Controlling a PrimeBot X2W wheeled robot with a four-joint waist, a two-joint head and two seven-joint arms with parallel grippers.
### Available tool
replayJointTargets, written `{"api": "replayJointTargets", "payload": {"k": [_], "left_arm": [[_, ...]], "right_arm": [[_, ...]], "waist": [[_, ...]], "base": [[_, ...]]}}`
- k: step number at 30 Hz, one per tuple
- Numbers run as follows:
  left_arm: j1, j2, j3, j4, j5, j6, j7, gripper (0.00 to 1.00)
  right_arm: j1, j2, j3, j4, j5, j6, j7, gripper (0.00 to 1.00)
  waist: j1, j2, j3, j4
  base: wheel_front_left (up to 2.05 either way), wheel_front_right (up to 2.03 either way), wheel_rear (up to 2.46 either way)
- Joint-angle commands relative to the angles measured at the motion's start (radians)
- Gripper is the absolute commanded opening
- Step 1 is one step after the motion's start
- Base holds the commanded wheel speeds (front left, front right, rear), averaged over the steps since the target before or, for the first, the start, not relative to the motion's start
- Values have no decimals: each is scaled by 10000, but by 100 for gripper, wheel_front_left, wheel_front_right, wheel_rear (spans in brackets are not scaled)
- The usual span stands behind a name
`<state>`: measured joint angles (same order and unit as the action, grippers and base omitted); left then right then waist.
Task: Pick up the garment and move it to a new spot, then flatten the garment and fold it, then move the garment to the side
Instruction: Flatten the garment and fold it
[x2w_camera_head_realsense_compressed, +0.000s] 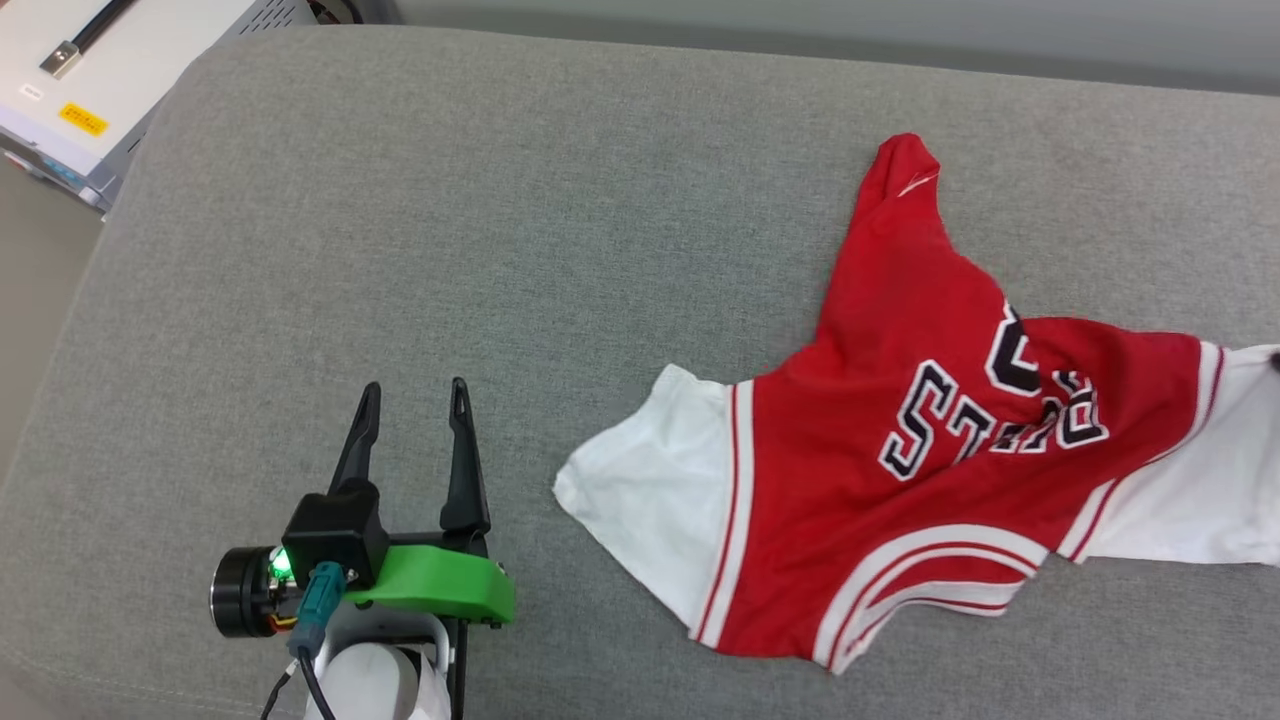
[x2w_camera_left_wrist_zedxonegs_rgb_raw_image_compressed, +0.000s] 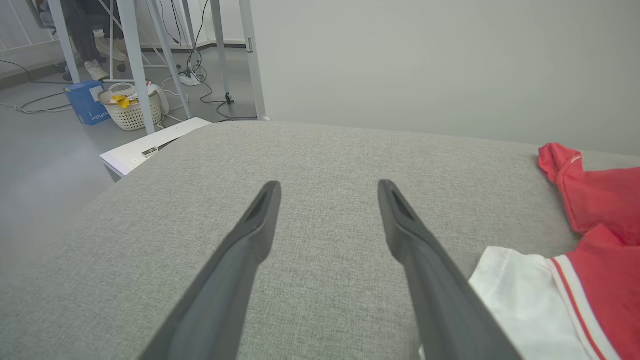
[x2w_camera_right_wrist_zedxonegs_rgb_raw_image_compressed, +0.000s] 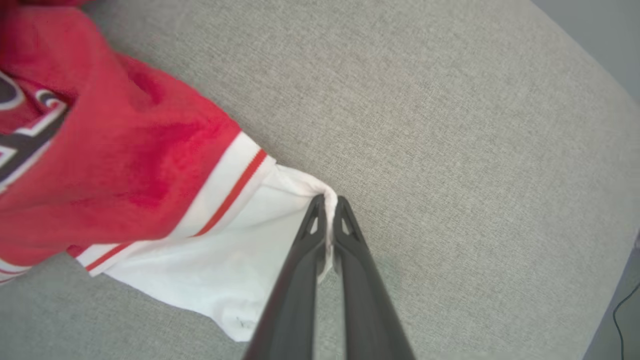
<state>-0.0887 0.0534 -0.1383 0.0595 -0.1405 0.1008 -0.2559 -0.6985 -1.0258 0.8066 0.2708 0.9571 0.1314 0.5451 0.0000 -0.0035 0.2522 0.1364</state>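
The garment, a red jersey with white sleeves and dark lettering, lies rumpled on the right half of the grey cushion. My right gripper is shut on the garment, pinching the edge of its white sleeve between both fingertips. My left gripper stands open over bare cushion at the lower left, well left of the other white sleeve. In the left wrist view the left gripper has nothing between its fingers, and the garment lies to its right.
A white cabinet stands off the cushion's far left corner. Beyond it the left wrist view shows floor with table legs, a basket, a blue box and cables. A pale wall runs behind the cushion.
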Motion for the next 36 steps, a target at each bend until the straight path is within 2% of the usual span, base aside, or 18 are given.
{"api": "replayJointTargets", "payload": {"k": [1,5,12,16,18,19,20,23,29,36], "left_arm": [[-177,-32,-29,-1,123,-36,-59,100],[-331,-32,-74,15,124,-62,-59,100],[-550,-32,-208,49,80,-59,-59,100],[-569,-32,-186,135,95,-57,-59,100],[-531,-32,-152,183,140,-67,-59,100],[-516,-32,-143,194,162,-83,-59,100],[-500,-32,-119,206,193,-106,-59,100],[-461,-32,-14,187,312,-222,-59,100],[-650,176,404,-17,561,-764,-59,100],[-1626,838,521,107,679,-1678,-59,100]], "right_arm": [[-233,1,-134,338,-13,-7,153,0],[-512,431,-298,1599,-448,-7,455,0],[-599,2112,-498,3979,-940,-7,218,0],[-508,2767,-366,4632,-1051,-7,-146,0],[-506,2864,-326,4792,-1085,-7,-491,1],[-519,2857,-319,4810,-1133,-7,-730,85],[-525,2830,-333,4802,-1194,-7,-1125,100],[-464,2674,-325,4591,-1420,-7,-2293,100],[-154,2426,-876,4143,-1892,-7,-4607,100],[647,2828,-2227,3350,-2853,-7,-6602,100]], "waist": [[0,35,176,103],[0,35,429,225],[0,35,722,413],[0,35,618,404],[0,35,468,361],[0,35,401,344],[0,35,280,312],[0,35,-10,197],[0,35,-502,-141],[0,35,-738,-522]], "base": [[0,0,0],[0,0,0],[0,0,0],[0,0,0],[0,0,0],[0,0,0],[0,0,0],[0,0,0],[0,0,0],[0,0,0]]}}
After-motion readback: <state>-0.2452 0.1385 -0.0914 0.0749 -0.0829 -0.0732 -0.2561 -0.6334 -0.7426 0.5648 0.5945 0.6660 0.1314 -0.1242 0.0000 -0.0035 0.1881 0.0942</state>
